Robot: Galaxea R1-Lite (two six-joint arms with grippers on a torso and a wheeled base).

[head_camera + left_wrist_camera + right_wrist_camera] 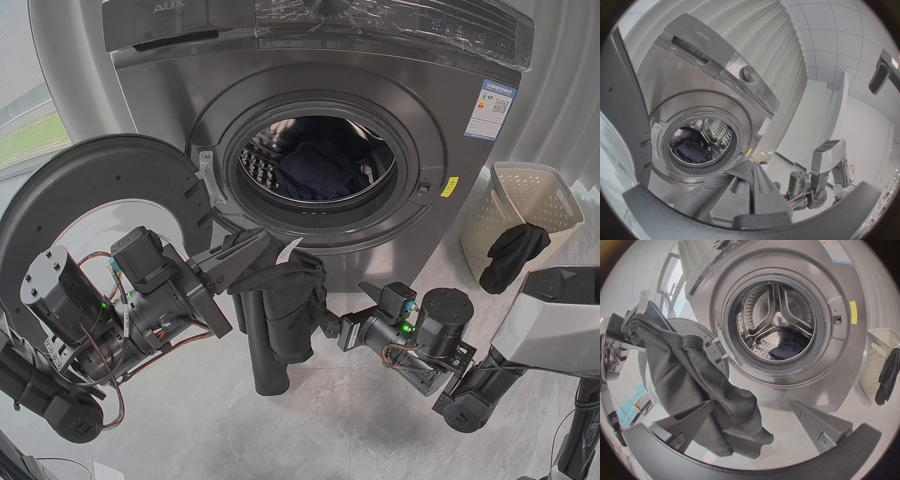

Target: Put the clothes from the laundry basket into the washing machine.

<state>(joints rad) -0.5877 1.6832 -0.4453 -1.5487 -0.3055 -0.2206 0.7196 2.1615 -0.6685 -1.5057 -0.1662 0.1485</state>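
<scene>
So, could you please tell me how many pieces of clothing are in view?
3: a dark garment in the left gripper, a dark blue one inside the drum, a black one draped over the basket. More may be hidden in drum or basket.

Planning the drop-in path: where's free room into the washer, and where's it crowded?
Upper half of the drum mouth is open above the dark clothes inside. Bare floor lies below the mouth. Crowded lower left: door hinge, left gripper, hanging black garment.

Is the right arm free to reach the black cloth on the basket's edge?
Probably yes: the right gripper is open and empty, and the black cloth hangs over the basket rim with nothing between.
</scene>
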